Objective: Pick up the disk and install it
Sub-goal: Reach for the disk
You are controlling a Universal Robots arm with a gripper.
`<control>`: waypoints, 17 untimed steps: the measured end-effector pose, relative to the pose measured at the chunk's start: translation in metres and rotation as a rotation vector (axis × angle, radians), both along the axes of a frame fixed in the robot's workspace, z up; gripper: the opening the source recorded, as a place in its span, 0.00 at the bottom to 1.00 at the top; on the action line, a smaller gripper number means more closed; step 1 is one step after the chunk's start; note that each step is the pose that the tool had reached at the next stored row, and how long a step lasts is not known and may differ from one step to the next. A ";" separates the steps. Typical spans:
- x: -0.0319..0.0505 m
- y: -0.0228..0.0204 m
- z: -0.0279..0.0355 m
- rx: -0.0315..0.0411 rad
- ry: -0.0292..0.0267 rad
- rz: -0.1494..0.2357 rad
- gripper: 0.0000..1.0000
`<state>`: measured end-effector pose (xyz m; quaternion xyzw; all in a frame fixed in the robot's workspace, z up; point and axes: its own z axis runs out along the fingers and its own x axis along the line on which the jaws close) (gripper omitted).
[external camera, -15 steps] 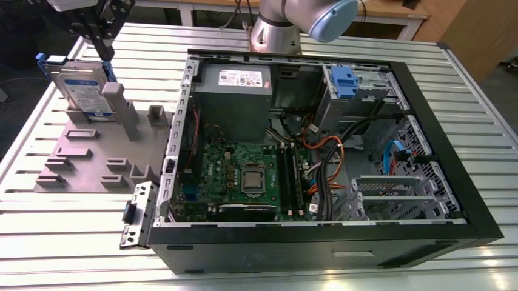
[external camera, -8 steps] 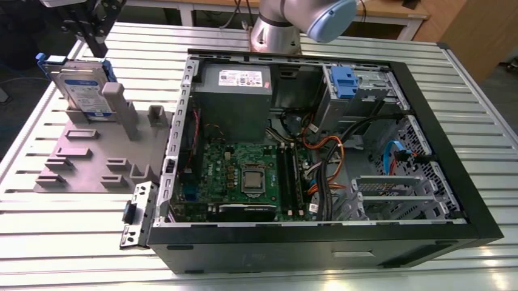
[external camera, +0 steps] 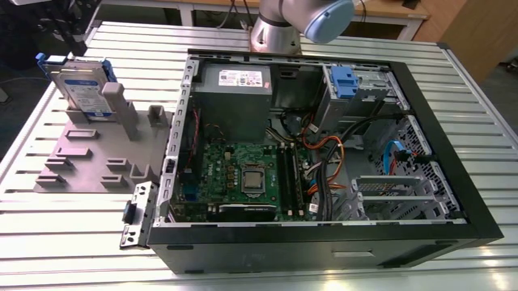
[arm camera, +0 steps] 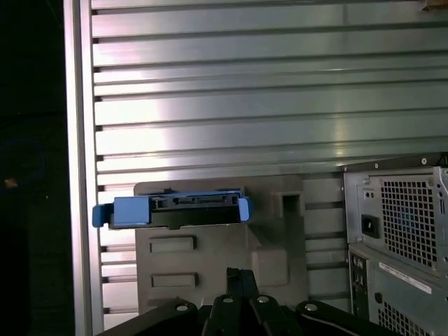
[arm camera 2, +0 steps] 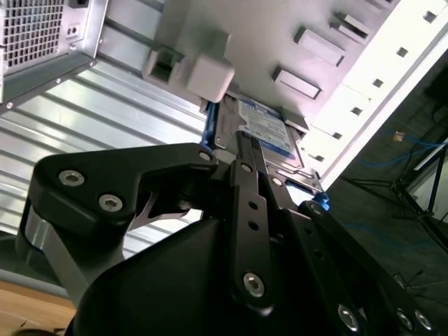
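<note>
The disk (external camera: pixel 85 91) stands on edge in a grey holder (external camera: pixel 89 157) on the slatted table, at the exterior view's left. It is silver-grey with a white-and-blue label and a blue carrier frame. In the first wrist view I look onto the disk's (arm camera: pixel 175 208) narrow blue edge, which sits apart from my gripper (arm camera: pixel 241 276). In the second wrist view the gripper (arm camera 2: pixel 241 140) lies in front of the disk's label (arm camera 2: pixel 266 129). The black fingers are closed together, shut on nothing. The arm's base and a joint (external camera: pixel 299 24) show at the far side of the table.
An open black computer case (external camera: pixel 324 151) lies beside the holder, at the exterior view's right. Inside are a grey power-supply box (external camera: pixel 235 79), a green board (external camera: pixel 242 176), cables, a small blue clip (external camera: pixel 344 82) and a metal drive cage (external camera: pixel 396 194). The case's rear panel (arm camera: pixel 399 238) stands close by.
</note>
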<state>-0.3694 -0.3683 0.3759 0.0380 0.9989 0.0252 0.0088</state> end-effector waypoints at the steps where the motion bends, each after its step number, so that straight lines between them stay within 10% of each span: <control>1: -0.0031 0.0009 -0.0004 0.0000 0.0000 0.000 0.11; 17: -0.0089 0.0032 -0.0011 0.0000 0.0000 0.000 0.11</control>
